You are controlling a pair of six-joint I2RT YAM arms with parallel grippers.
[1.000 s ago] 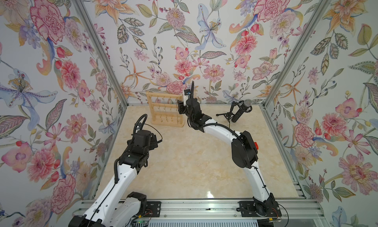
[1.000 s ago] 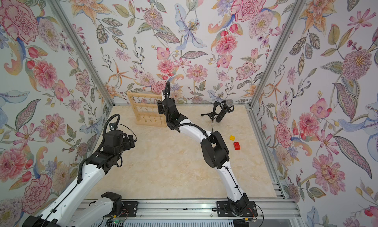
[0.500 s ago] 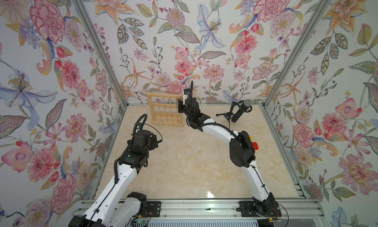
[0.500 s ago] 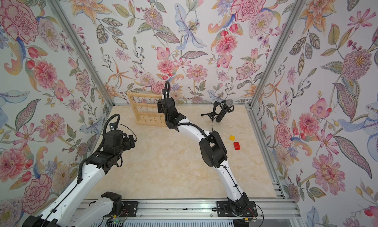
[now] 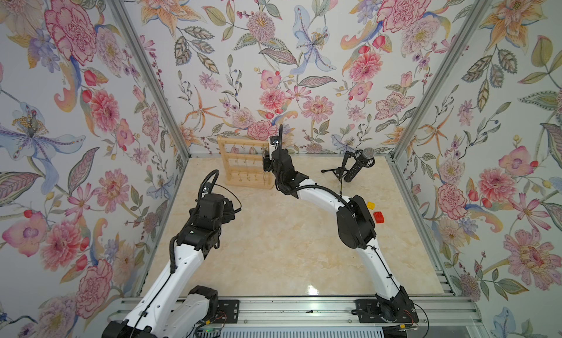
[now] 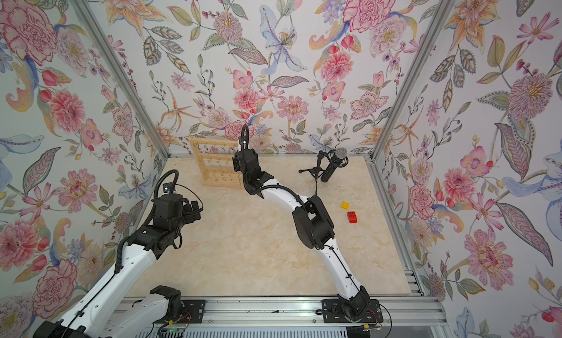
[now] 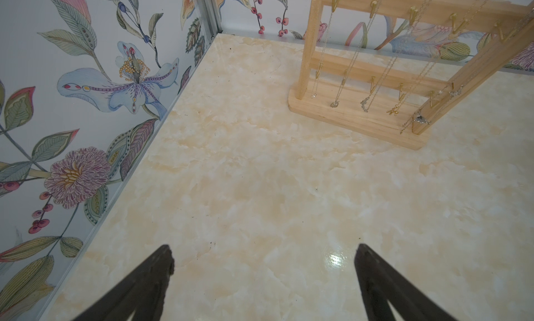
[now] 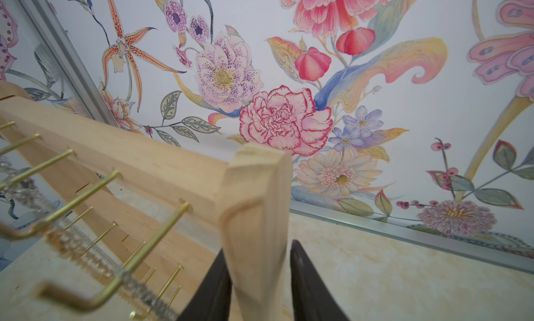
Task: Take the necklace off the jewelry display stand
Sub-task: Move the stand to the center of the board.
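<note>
Pale marbled table, walled at nine, twelve and three o'clock, open only at six. Toward eleven o'clock, near the back wall, jewelry display stand, upright, base flat on the table. Right gripper high on the stand's three-o'clock post, fingers closing on both sides of the wood, probably to brace the rack. Left gripper out at eight o'clock, well apart from the stand, jaws spread wide, holding nothing. Black microphone on its tripod at one o'clock. Red brick and yellow brick near three.

Necklaces: several fine chains draped from the brass hooks, pendants dangling just above the base. No telling which is the target. Likely very light, limp and slippery, easy to snag or tangle on a neighbouring hook. Best pinched low, at the pendant or just above, then lifted up and forward off the upturned hook tip.

Wide bare floor from six to nine o'clock for the approach, and almost none behind the rack. Worth minding the close-set hooks and adjacent chains.
</note>
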